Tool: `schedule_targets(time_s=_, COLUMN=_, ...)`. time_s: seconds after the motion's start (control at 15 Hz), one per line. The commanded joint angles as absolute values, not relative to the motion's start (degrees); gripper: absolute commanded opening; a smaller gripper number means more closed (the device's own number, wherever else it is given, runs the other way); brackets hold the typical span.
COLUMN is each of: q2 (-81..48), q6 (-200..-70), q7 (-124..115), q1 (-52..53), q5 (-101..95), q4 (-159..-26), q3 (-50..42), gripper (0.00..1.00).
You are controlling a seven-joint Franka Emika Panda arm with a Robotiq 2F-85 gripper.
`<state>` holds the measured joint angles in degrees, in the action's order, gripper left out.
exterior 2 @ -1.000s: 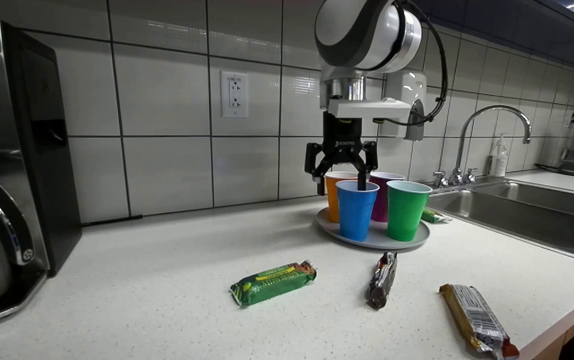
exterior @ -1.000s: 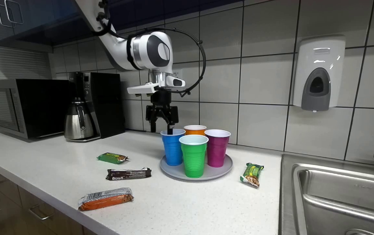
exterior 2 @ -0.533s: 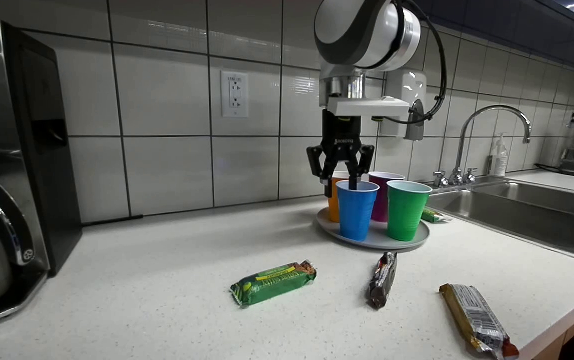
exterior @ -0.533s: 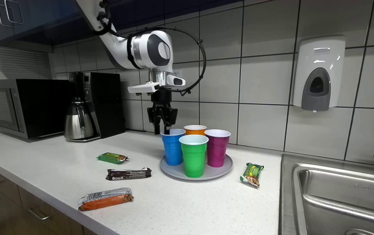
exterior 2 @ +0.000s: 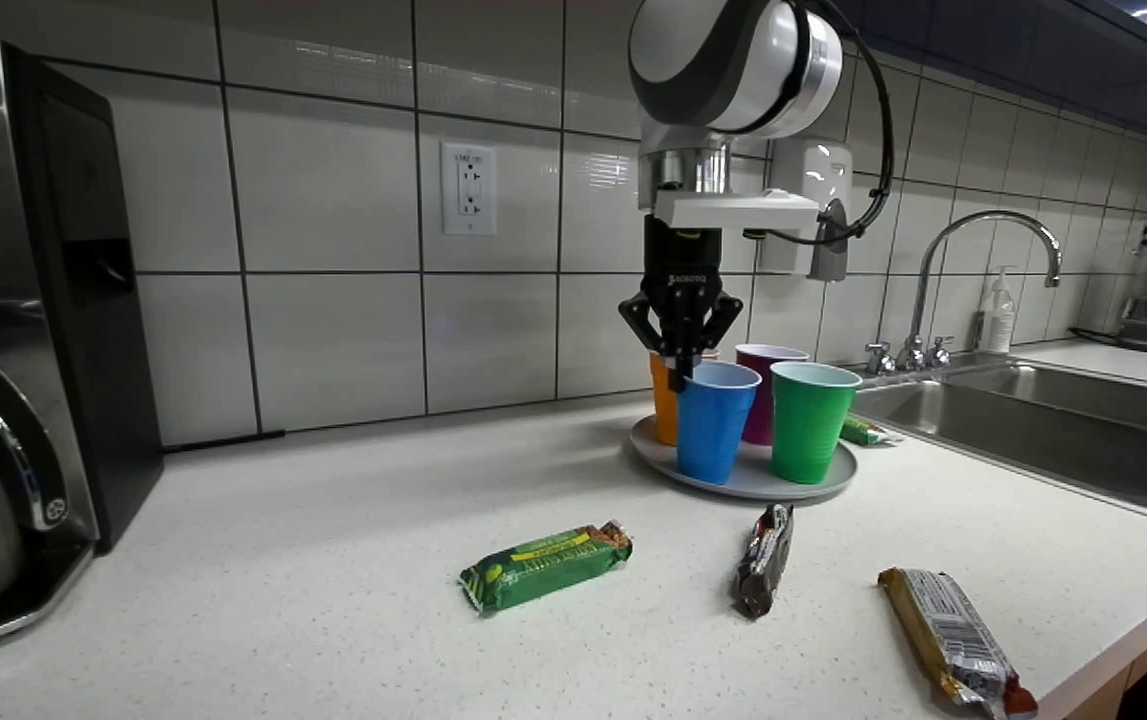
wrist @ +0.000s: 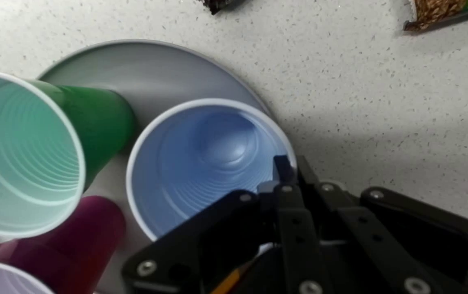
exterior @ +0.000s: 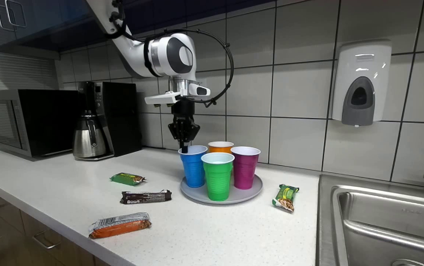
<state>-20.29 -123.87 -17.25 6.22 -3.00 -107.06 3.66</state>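
Note:
My gripper is shut on the near-side rim of the blue cup. In the wrist view one finger reaches inside the cup and its partner is pressed along the outer wall, the white rim pinched between. The blue cup leans slightly, its base on the grey plate. Sharing that plate are a green cup, a purple cup and an orange cup, the last partly hidden behind the gripper and the blue cup. The blue cup looks empty inside.
Wrapped bars lie on the counter: a green one, a dark brown one, an orange and silver one, and another green one near the sink. A coffee maker and tiled wall stand behind.
The jaws have gone from open to shut, pinching the blue cup's rim. The blue cup has shifted and tipped a little; the plate and green and purple cups have slid very slightly.

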Motion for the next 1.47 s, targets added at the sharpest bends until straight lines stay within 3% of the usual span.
schedule_targets(time_s=0.0, q2=-18.1, q6=-123.9, q7=-17.9, q1=7.1, q5=-3.1, q4=-108.3, q3=2.9, gripper=0.01)
schedule_targets(time_s=1.4, q2=-13.9, q6=-124.0, q7=-17.3, q1=11.0, q5=-3.9, q4=-109.5, q3=4.8, gripper=0.01)
